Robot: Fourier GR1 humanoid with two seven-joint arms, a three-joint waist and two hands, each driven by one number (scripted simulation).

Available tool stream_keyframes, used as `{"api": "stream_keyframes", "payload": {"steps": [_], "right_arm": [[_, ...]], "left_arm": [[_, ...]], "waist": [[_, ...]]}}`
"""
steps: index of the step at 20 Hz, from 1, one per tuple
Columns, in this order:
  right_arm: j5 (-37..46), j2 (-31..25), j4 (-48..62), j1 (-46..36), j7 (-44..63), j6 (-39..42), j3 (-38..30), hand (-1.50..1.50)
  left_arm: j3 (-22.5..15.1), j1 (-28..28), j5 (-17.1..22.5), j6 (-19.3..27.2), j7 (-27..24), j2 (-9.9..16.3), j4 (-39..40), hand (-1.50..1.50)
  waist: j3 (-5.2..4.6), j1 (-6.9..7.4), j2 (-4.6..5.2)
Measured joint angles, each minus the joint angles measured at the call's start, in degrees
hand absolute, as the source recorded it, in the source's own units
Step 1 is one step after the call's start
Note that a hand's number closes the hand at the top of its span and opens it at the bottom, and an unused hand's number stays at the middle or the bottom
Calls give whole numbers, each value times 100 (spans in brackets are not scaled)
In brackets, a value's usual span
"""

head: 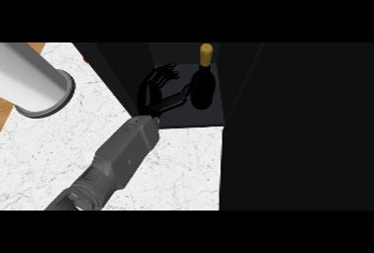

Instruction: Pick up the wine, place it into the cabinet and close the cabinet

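My hand's fingers (162,74) are spread and only loosely bent, just left of the wine bottle (202,84); I see a gap between them and the glass, so I read them as open, holding nothing. Which arm this is I judge from its path: it enters at the lower left, so I call it the left hand (157,91). The thumb reaches toward the bottle's lower body and may touch it; I cannot tell.

The wine bottle stands upright inside the cabinet (241,89), on its dark floor, gold cap toward the back. I take it that the bottle is already set down where it belongs, and the open hand beside it fits a release, leaving the glass to stand on its own.

Out from the bottle: the grey forearm (120,158) runs down and left of it, across the cabinet's threshold. Right of the bottle rises a broad black panel (306,123), possibly the cabinet's door or side; I cannot say which. The closing step looks not yet done.

Below and left of the bottle spreads the white marbled counter (182,168). Far left of the bottle lies a pale grey cylinder (33,79), with a strip of wood-coloured floor (6,116) beyond it. My right hand does not show.
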Motion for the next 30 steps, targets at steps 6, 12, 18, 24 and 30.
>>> {"api": "stream_keyframes", "payload": {"steps": [6,12,18,24,30], "right_arm": [[65,24,-30,92,-57,7,14,-150],[106,52,-191,106,160,-105,71,-150],[131,47,-262,125,199,-151,19,-150],[177,63,-263,26,275,-213,52,-150],[210,55,-227,-198,381,-267,114,-150]], "left_arm": [[-99,131,-148,-60,-37,-1,-321,-150],[-374,509,-334,227,92,8,-1061,-150],[-840,1341,-651,508,540,252,-2578,-150],[-1388,2335,-975,1052,1288,869,-4835,-150],[-1609,3335,-1269,1642,2008,1648,-7085,-150]], "waist": [[-17,90,-9],[-2,241,-81],[34,402,-168],[50,455,-192],[53,402,-170]]}}
